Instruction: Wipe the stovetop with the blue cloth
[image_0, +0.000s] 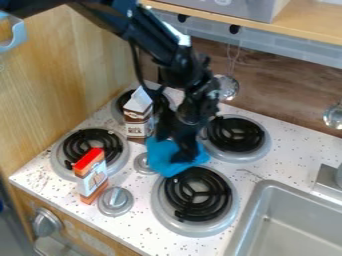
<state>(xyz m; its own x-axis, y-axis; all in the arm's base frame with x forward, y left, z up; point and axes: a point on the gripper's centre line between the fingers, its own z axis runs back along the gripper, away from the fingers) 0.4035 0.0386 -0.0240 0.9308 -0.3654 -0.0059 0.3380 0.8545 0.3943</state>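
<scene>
Black tool down on a crumpled blue cloth among the stove burners

The blue cloth (159, 156) lies bunched on the speckled white worktop (260, 167), in the middle of the four coil burners. Its lower edge comes up against the front right burner (198, 195), its right side is close to the back right burner (235, 135), and its left side is right beside the small silver knob (143, 163). It looks like thin fabric: light, soft and limp, with nothing to break. It would probably give under pressure and droop once lifted, and it seems unlikely to slip from a firm pinch. A raised fold near the middle looks the best place to take hold; a flat edge would likely offer less to grip.

The black tool (175, 149) hangs down over the cloth and appears to touch it. How far open it is, and whether it has any fabric in its grasp, I cannot tell.

Just left of the tool, the brown-and-white milk carton (137, 121) stands upright by the back left burner (125, 102). Nearer the front edge, a red-topped carton (92, 175) stands beside the front left burner (91, 146) and the larger silver knob (115, 200).
</scene>
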